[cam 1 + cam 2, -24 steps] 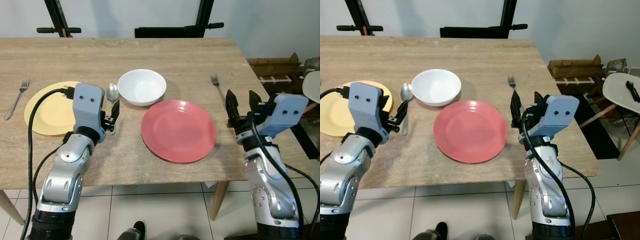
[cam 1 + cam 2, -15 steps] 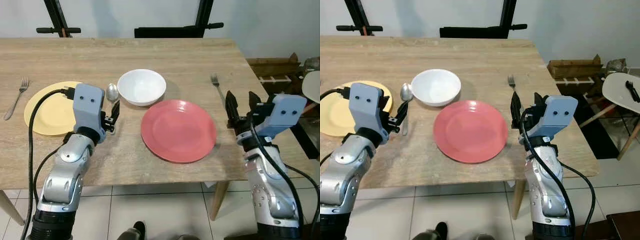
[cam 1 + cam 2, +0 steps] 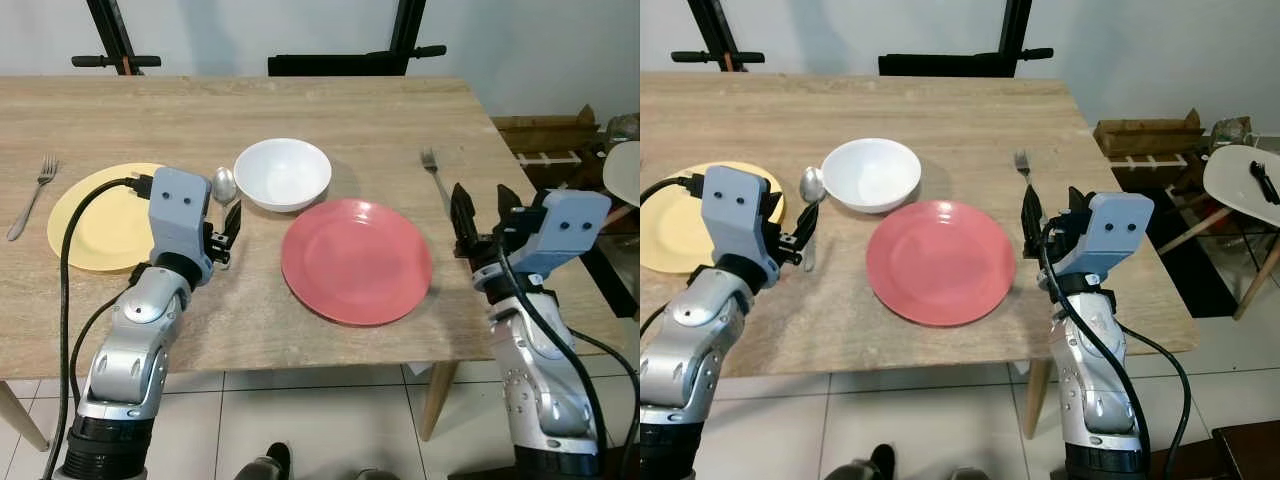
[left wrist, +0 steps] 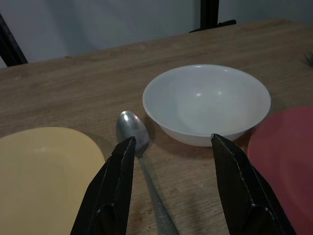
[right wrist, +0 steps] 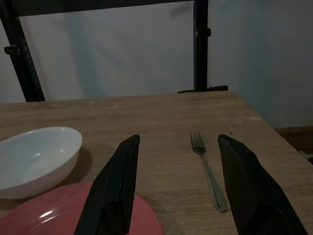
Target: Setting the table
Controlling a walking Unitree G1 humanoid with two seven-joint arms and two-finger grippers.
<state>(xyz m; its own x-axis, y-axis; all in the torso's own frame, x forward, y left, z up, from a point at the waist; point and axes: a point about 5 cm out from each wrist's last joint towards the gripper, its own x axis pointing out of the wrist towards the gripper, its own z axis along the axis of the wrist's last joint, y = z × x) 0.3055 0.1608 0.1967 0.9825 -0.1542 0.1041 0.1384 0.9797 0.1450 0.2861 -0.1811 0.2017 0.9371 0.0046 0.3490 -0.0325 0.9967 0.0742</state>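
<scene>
Nothing has moved: left gripper (image 4: 168,183), fingers spread and empty, straddles the spoon (image 4: 142,171), handle running back between them.

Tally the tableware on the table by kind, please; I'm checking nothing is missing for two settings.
Plates: 2, yellow plate, red plate
Bowls: 1, white bowl
Forks: 2, left fork, right fork
Spoons: 1, spoon
Total: 6

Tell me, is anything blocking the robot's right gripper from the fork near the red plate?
No. The open right gripper points at the fork with bare table between them. The red plate lies off to its left.
</scene>
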